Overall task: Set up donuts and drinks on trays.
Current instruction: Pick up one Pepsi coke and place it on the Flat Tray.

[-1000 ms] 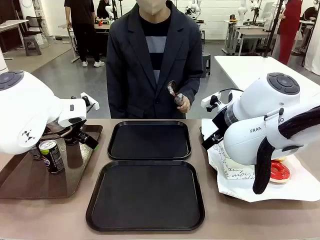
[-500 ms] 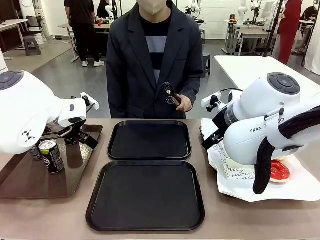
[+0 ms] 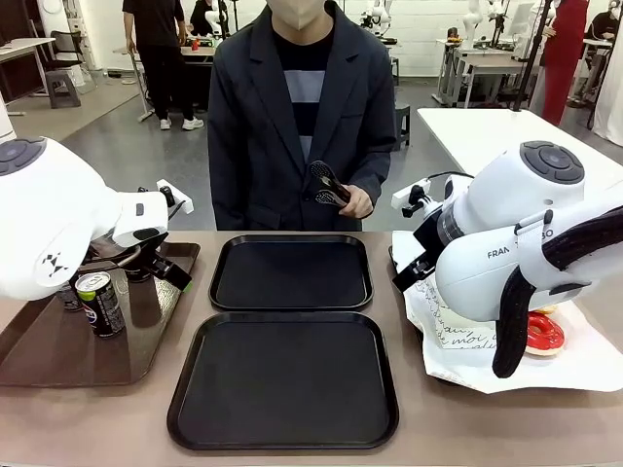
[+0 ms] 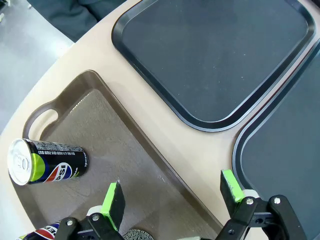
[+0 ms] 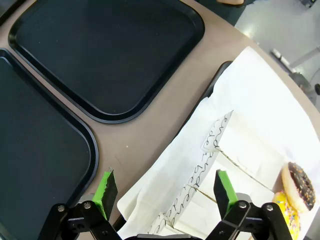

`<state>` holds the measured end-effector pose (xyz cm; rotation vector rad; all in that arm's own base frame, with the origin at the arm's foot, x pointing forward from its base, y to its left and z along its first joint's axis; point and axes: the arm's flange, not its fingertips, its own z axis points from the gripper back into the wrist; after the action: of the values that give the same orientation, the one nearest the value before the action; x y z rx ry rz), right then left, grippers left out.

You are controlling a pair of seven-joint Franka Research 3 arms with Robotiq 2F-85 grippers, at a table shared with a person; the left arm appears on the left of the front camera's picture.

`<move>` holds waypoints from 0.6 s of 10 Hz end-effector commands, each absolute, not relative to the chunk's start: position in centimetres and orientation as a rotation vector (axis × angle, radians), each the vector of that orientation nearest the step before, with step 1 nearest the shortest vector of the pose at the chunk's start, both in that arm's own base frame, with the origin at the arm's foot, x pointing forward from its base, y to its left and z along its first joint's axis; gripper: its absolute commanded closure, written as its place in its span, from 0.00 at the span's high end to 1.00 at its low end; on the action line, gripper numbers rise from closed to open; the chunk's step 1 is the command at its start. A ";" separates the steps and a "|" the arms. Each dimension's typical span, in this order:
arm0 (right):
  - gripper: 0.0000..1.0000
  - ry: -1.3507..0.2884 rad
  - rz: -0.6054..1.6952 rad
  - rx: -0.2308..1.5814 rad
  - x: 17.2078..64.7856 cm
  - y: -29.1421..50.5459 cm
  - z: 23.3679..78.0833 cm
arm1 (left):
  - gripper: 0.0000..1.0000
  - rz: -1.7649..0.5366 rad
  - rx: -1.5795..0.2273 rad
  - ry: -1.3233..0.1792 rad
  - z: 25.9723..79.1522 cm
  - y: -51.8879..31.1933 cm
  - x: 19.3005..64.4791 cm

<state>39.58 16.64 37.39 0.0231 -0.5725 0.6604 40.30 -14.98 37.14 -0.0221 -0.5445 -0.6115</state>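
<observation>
Two empty black trays lie mid-table, the far one (image 3: 292,273) and the near one (image 3: 284,380). My left gripper (image 3: 167,270) hovers open over a brown tray, its green pads (image 4: 112,199) apart with nothing between them. A dark drink can (image 3: 100,304) stands on that brown tray; in the left wrist view this can (image 4: 47,162) is left of the fingers. My right gripper (image 5: 165,189) hangs open above white script-printed paper (image 5: 215,165). A chocolate donut (image 5: 299,186) and a yellow donut (image 5: 285,216) lie on the paper to its right. The front view shows a red-glazed donut (image 3: 541,333) under my right arm.
The brown tray (image 4: 100,130) with a handle sits at the table's left end. A person stands at the far side holding black tongs (image 3: 327,185) at chest height. The white paper (image 3: 467,360) covers the table's right end.
The person has turned and shifted the tongs in the hand. Neither arm has moved, and both grippers stay open.
</observation>
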 end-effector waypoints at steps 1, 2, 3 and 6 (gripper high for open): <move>1.00 -0.572 0.661 0.023 39.6 16.6 37.4 | 1.00 -0.612 -0.022 -0.545 37.1 -15.0 40.3; 1.00 -0.572 0.661 0.023 39.6 16.6 37.4 | 1.00 -0.612 -0.022 -0.545 37.1 -15.0 40.3; 1.00 -0.572 0.661 0.023 39.6 16.6 37.4 | 1.00 -0.612 -0.022 -0.545 37.1 -15.0 40.3; 1.00 -0.515 0.705 -0.020 34.3 15.7 39.5 | 1.00 -0.663 -0.033 -0.491 40.3 -14.0 35.2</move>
<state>39.04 16.78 38.45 0.0083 -0.5539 0.6861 39.66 -15.31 38.46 -0.0210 -0.5244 -0.6286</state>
